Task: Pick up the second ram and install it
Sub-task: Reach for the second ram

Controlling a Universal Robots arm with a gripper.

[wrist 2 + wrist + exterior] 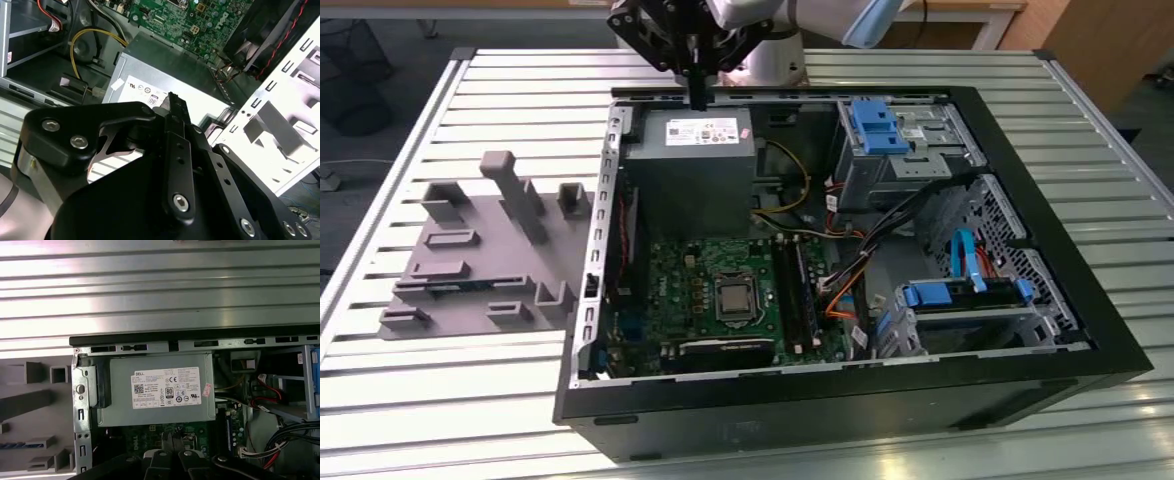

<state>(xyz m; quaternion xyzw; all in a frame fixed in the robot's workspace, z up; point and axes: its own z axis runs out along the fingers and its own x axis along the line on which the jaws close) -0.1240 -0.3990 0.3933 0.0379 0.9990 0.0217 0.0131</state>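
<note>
My gripper (698, 92) hangs clenched, empty, over the power supply (690, 160); I'd open early (wide) and align along the second ram (20, 445).

I work over a silvery table of ribbed aluminium slats (454, 400) that spans the exterior view from left to right. Two things sit directly on it: a grey plastic blocky fixture (467, 270) at the exterior view's left, and, just beside it, an open black metal computer case (854, 415) from centre to right.
</note>
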